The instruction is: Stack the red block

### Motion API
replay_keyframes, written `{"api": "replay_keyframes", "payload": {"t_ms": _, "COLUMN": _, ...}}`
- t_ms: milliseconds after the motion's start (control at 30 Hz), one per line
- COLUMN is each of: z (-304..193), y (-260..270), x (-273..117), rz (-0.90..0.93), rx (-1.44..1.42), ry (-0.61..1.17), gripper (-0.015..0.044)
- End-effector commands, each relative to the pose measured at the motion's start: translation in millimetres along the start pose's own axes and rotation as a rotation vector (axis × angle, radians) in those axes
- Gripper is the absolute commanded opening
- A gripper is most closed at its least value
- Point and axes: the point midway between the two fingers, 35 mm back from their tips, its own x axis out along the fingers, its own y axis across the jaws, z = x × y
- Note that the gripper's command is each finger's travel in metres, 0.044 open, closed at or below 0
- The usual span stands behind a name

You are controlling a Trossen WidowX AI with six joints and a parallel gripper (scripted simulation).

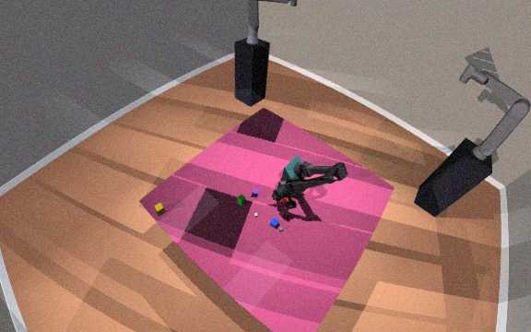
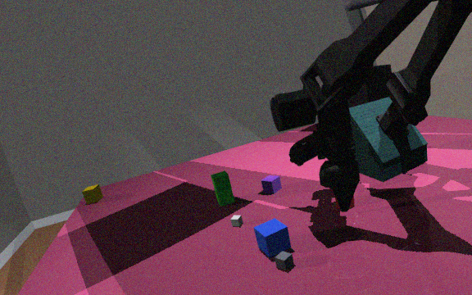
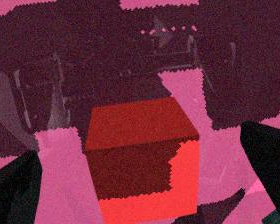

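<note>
On the pink mat (image 1: 293,240) that covers the middle of the wooden bench (image 1: 86,184), the black arm (image 1: 313,175) is bent low from its teal base (image 2: 377,143), with the gripper (image 2: 344,202) pointing down at the mat. The fingers stand wide apart and grip nothing. In the wrist view they show as dark shapes at the lower left and lower right corners, with the red block (image 3: 145,163) sitting on the mat between them, partly under the arm's shadow; whether they touch it I cannot tell. From the side only a sliver of red shows at the gripper's tip, the rest hidden behind it.

The green tower (image 2: 223,188) stands upright on the mat well to the left of the gripper, at the edge of a large dark shadow patch. A purple cube (image 2: 271,184) sits between the tower and the gripper, a bit farther back. Nearer the front, a small white cube (image 2: 236,220) lies apart from a bigger blue cube (image 2: 272,237), and a small grey cube (image 2: 284,260) sits just beside the blue one's front corner. A yellow block (image 2: 92,193) rests far to the left, near the mat's edge.

In the top view, two dark posts (image 1: 251,71) with grey arms stand at the bench's far edge and right side.
</note>
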Motion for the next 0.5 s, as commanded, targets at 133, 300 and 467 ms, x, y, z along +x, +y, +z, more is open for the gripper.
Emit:
{"api": "replay_keyframes", "payload": {"t_ms": 133, "z": -0.4, "y": 0.6, "x": 0.2, "rz": 0.002, "rx": 0.001, "ry": 0.002, "gripper": 0.0440}}
{"api": "replay_keyframes", "payload": {"t_ms": 300, "z": -0.4, "y": 0.6, "x": 0.2, "rz": 0.002, "rx": 0.001, "ry": 0.002, "gripper": 0.0309}}
{"api": "replay_keyframes", "payload": {"t_ms": 467, "z": -0.4, "y": 0.6, "x": 0.2, "rz": 0.002, "rx": 0.001, "ry": 0.002, "gripper": 0.0177}}
